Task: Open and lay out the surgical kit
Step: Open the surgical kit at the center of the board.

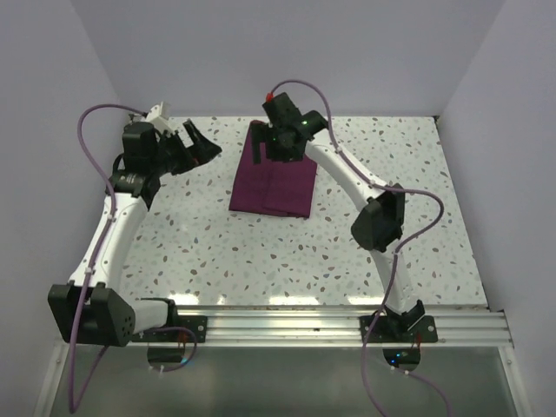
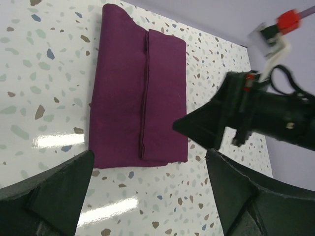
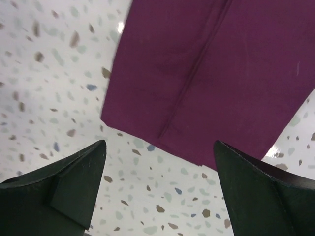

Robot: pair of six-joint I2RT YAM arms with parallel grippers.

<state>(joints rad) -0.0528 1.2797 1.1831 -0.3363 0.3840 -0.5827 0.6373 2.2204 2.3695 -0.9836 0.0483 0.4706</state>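
Wrap [image 1: 272,181]: plum cloth, folded shut into a flat oblong, with one flap lapped over the other along a lengthwise seam. It lies flat on the speckled surface [image 1: 200,252], in the far middle part, between the two arms. Left pincer [image 1: 198,143]: held above the surface just left of the wrap, apart from it and pointing toward it. Its jaws are set wide with nothing between them, and its wrist view shows the whole wrap beyond the two dark fingers [image 2: 49,196]. Right pincer [image 1: 258,145]: over the wrap's far left corner, the arm reaching across from the right. Its jaws are spread wide with nothing gripped, and its wrist view shows one end of the wrap and bare surface between the fingers [image 3: 266,191]. These fingertips do not touch the cloth. Cables [image 1: 87,130]: purple, running along both arms.
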